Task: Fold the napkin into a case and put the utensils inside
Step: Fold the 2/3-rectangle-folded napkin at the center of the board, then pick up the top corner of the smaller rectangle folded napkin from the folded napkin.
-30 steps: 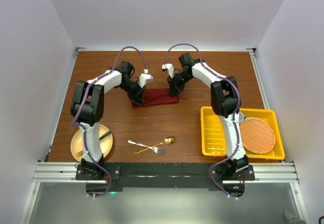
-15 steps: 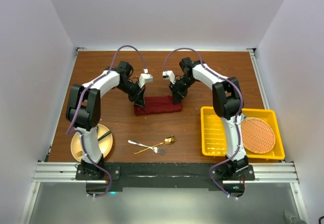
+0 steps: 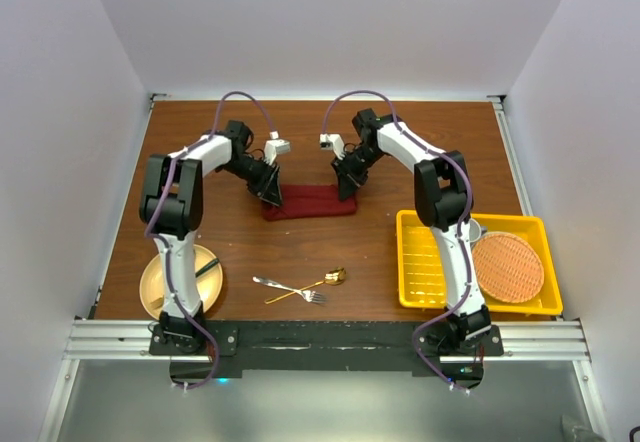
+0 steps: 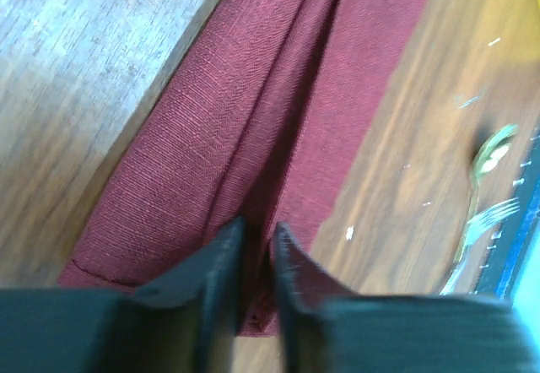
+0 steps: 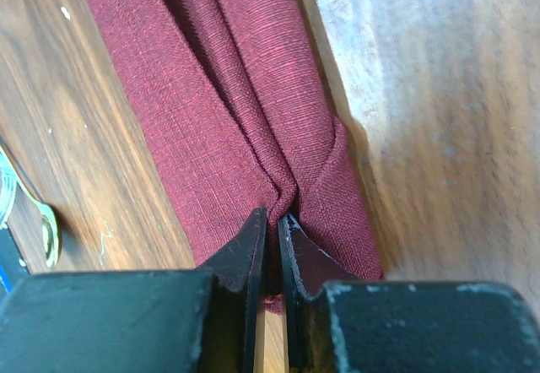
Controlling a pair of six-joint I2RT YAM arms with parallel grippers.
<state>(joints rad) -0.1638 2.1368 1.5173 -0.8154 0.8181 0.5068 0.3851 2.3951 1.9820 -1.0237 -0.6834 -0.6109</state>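
Since a second earlier the napkin (image 3: 310,203), already a flat strip, had shifted slightly toward the arm bases, mid-way across the table (image 3: 350,252). The left gripper (image 4: 256,251) stood with jaws slightly parted over its left end, while the right gripper (image 5: 272,229) pinched a ridge at the other. Lifting off straight up, without dragging, looked the way to keep the folds aligned.

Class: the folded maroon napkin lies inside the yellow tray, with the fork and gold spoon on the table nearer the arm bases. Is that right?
No: the top external view shows the napkin on the wooden table, outside the yellow tray. The rest holds.
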